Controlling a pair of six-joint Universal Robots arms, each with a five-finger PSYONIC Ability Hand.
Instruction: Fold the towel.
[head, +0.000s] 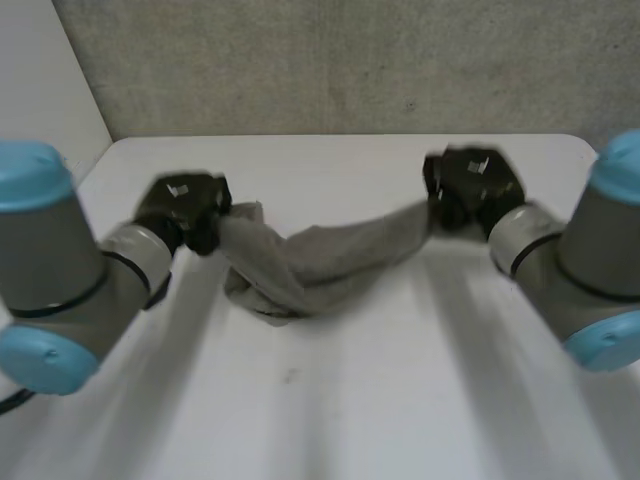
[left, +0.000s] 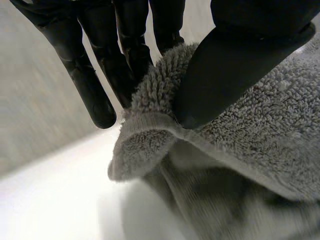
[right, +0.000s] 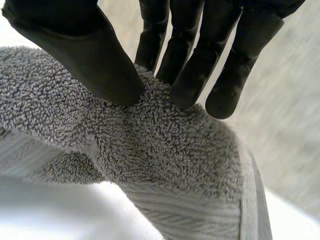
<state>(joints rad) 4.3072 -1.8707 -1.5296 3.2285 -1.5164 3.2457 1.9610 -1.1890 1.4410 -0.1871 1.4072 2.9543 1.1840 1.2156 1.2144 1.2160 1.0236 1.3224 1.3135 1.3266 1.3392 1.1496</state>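
While the grey terry-cloth towel (head: 320, 262) is slung across the middle of the frame, sagging to the white table (head: 400, 400), one end is pinched between thumb and fingers of the black left hand (head: 185, 208) at centre left, and the other end is pinched likewise by the black right hand (head: 472, 188) at upper right.

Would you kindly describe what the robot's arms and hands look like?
The left arm and right arm are thick grey cylinders with round light-blue caps. The left hand and right hand are black, each with a small pale mark on its back; their fingers are smooth with rounded tips.
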